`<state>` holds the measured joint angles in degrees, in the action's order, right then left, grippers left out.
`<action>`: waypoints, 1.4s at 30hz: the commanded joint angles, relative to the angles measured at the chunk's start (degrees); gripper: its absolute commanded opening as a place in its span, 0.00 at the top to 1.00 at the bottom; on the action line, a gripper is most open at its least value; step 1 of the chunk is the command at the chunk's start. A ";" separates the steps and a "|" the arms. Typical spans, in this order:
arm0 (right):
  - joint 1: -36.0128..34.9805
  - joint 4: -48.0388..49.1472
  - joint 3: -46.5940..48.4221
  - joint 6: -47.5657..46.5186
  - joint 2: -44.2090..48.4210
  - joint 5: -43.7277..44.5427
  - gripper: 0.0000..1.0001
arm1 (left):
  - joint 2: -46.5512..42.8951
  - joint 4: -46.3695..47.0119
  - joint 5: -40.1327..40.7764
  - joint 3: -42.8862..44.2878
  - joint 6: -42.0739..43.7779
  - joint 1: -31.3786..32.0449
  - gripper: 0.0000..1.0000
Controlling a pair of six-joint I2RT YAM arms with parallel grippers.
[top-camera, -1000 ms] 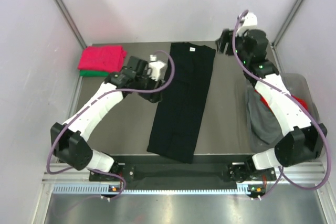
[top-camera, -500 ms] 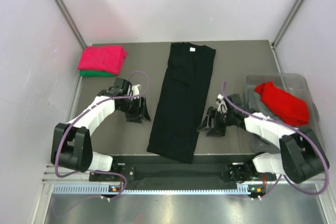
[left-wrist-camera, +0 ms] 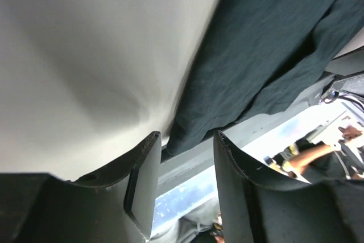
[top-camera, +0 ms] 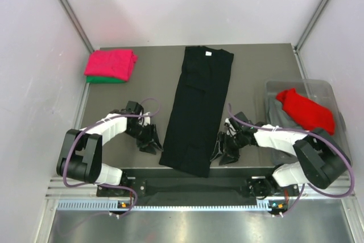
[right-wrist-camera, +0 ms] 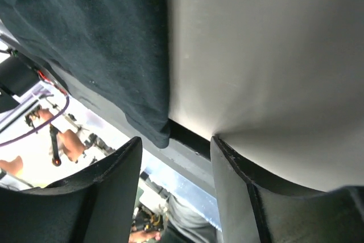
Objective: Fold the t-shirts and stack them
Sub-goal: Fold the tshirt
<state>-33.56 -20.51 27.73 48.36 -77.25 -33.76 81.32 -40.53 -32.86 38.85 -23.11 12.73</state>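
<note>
A black t-shirt (top-camera: 198, 106), folded into a long strip with a small white tag at its far end, lies down the middle of the table. Its near hem hangs slightly over the front edge. My left gripper (top-camera: 151, 142) is open, low on the table just left of the hem's near left corner (left-wrist-camera: 187, 132). My right gripper (top-camera: 220, 153) is open, low beside the near right corner (right-wrist-camera: 153, 129). Neither holds cloth. A folded pink-red tee (top-camera: 111, 62) lies on a green one (top-camera: 105, 79) at the far left.
A clear plastic bin (top-camera: 330, 90) at the right holds a red tee (top-camera: 307, 111) and a grey one (top-camera: 278, 115). The table's front edge and the black rail (top-camera: 193, 186) lie just beyond the hem.
The right arm has swung from the far end of the shirt, the left from beside its middle, down to its near hem. The red tee that lay mostly under the right arm now shows in the bin.
</note>
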 commanded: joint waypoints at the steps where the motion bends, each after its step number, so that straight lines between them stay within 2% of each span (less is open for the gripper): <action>1: -2.47 2.23 1.63 1.91 -2.28 1.15 0.48 | -1.60 1.50 -3.17 -3.25 -2.81 -0.34 0.54; 8: -7.65 5.39 2.95 5.16 -5.80 -0.08 0.49 | -0.55 1.86 -3.70 -3.96 -3.43 2.47 0.55; 10: -8.62 6.89 3.21 5.78 -7.12 -0.60 0.53 | 0.42 2.65 -4.05 -4.13 -3.87 2.91 0.56; 15: -9.86 7.68 4.35 6.04 -8.61 -0.87 0.54 | 2.44 3.97 -4.76 -3.70 -3.87 3.88 0.56; 18: -9.94 8.82 4.27 6.22 -8.97 -1.05 0.55 | 2.88 4.93 -5.63 -3.78 -4.04 4.23 0.62; 20: -9.94 10.31 4.09 6.40 -9.06 -1.66 0.68 | 3.14 4.85 -6.16 -3.52 -3.96 4.41 0.67; 21: -9.94 11.45 4.26 6.31 -9.06 -1.92 0.79 | 3.06 4.85 -6.25 -3.43 -3.78 4.41 0.77; 22: -9.94 11.72 4.61 5.79 -9.06 -1.84 0.98 | 2.97 4.94 -6.34 -3.43 -3.69 4.32 0.79; 23: -9.94 12.07 5.14 5.52 -8.88 -1.92 1.00 | 2.79 5.02 -6.51 -3.43 -3.52 4.41 0.82; 24: -9.86 12.34 5.23 5.43 -8.71 -1.93 1.00 | 2.53 5.29 -6.77 -3.60 -3.60 4.41 0.87; 25: -9.86 12.51 5.23 5.43 -8.44 -2.19 1.00 | 2.27 5.72 -6.86 -3.52 -3.69 4.32 1.00; 28: -9.07 12.69 5.32 4.30 -6.34 -2.89 1.00 | 0.77 5.56 -7.04 -1.68 -2.64 4.32 1.00; 32: -3.37 13.30 5.41 1.92 -1.08 -5.26 1.00 | -0.02 2.05 -6.16 7.17 2.79 4.32 1.00; 36: 2.70 12.34 4.36 0.34 3.50 -6.84 1.00 | 3.40 -2.00 -4.58 15.98 7.20 4.14 1.00; 42: 11.32 13.13 4.18 -1.33 10.27 -7.64 1.00 | 8.41 -1.66 -2.83 24.95 7.64 4.14 1.00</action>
<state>-24.73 -9.39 30.87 49.19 -70.35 -40.03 87.61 -40.93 -37.30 60.47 -17.56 16.97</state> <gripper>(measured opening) 0.010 0.012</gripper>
